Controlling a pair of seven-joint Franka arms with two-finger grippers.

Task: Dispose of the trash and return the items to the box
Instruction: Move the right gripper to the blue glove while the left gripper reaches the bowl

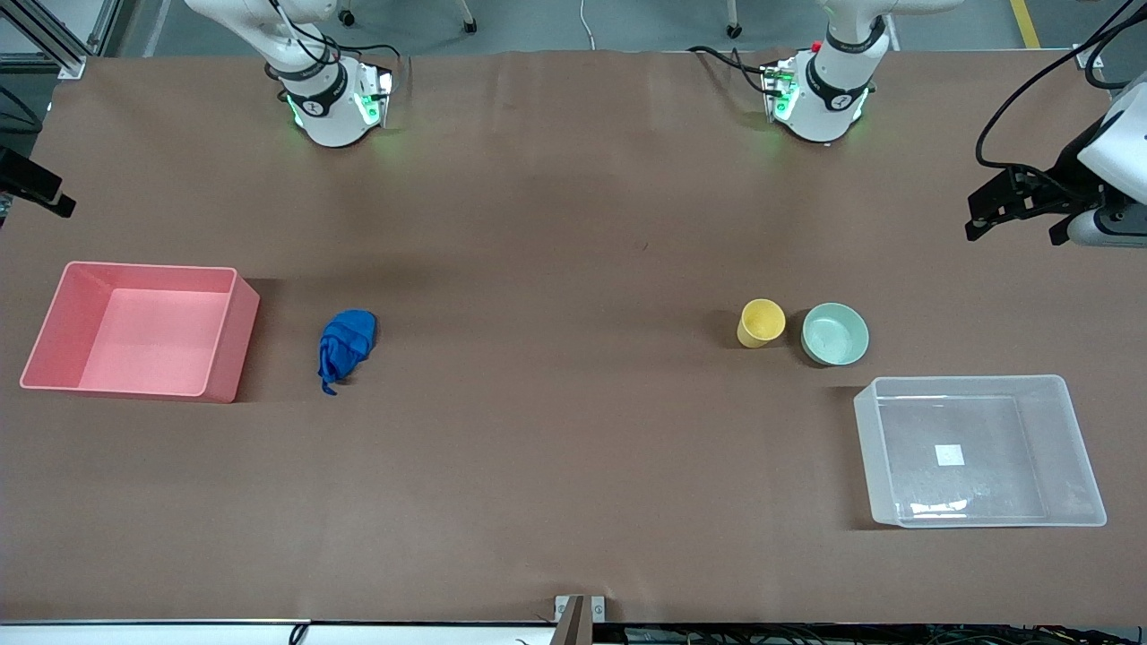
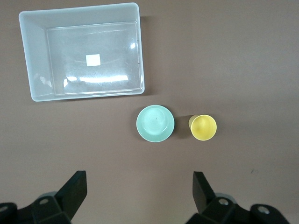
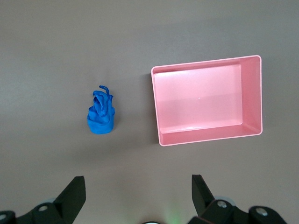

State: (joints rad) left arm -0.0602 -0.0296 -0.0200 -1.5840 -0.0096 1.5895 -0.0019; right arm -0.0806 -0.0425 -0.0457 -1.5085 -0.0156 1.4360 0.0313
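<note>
The trash, a bright-blue wad with a thin tail, lies on the table beside the pink bin toward the right arm's end. The items stand side by side toward the left arm's end: a yellow cup and a mint-green bowl. The clear box, with a white sticker on its bottom, sits nearer the front camera than the bowl. My left gripper hangs open high over the table by the cup and bowl. My right gripper hangs open high over the table by the wad. Neither holds anything.
A pink rectangular bin holds nothing and stands at the right arm's end of the table. The two arm bases stand along the table's back edge. Brown paper covers the table top.
</note>
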